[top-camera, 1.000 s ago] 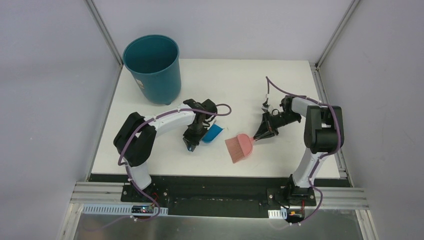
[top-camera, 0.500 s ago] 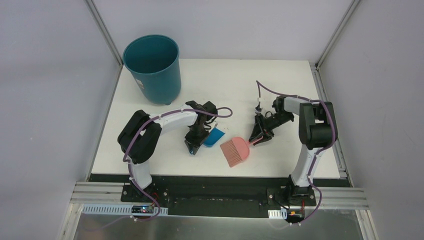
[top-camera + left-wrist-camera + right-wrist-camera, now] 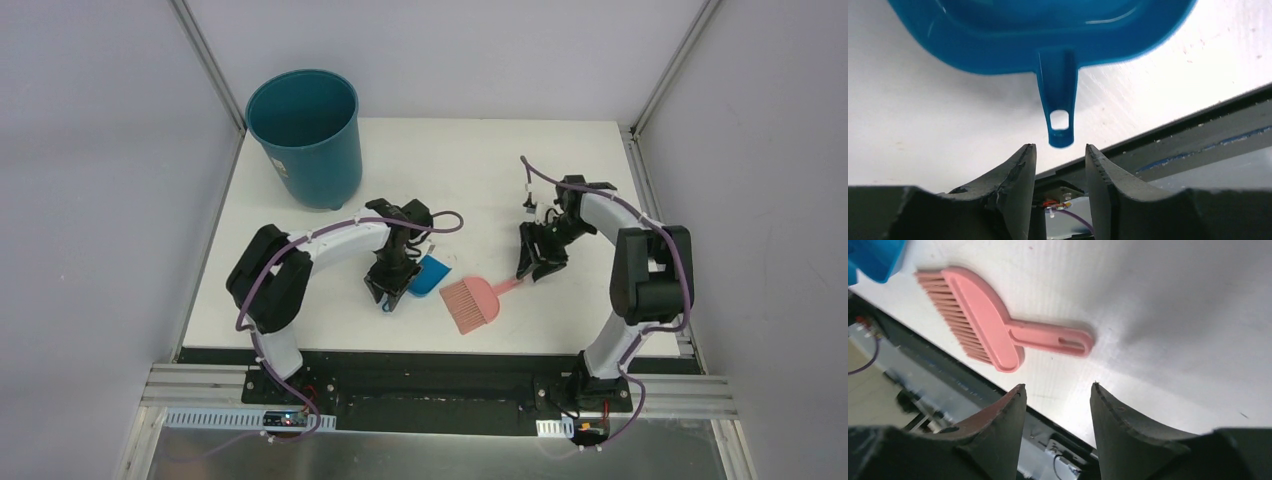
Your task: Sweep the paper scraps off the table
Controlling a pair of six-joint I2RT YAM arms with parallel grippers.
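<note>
No paper scraps show in any view on the white table [image 3: 480,170]. A blue dustpan [image 3: 433,275] lies on the table near its front edge. In the left wrist view its handle [image 3: 1059,112] ends just beyond my fingertips, not between them. My left gripper [image 3: 392,292] [image 3: 1060,150] is open and empty. A pink brush [image 3: 472,302] lies flat on the table right of the dustpan and also shows in the right wrist view [image 3: 983,320]. My right gripper [image 3: 532,268] [image 3: 1058,387] is open and empty, just off the brush's handle end [image 3: 1068,340].
A teal round bin [image 3: 305,135] stands at the table's far left corner. A black strip [image 3: 420,362] runs along the near edge, close below both tools. Grey walls with metal posts [image 3: 205,60] close in the sides and back.
The brush slid a little left and now lies free. My right gripper has drawn back to the right, off its handle. The dustpan and left gripper shifted slightly toward the front.
</note>
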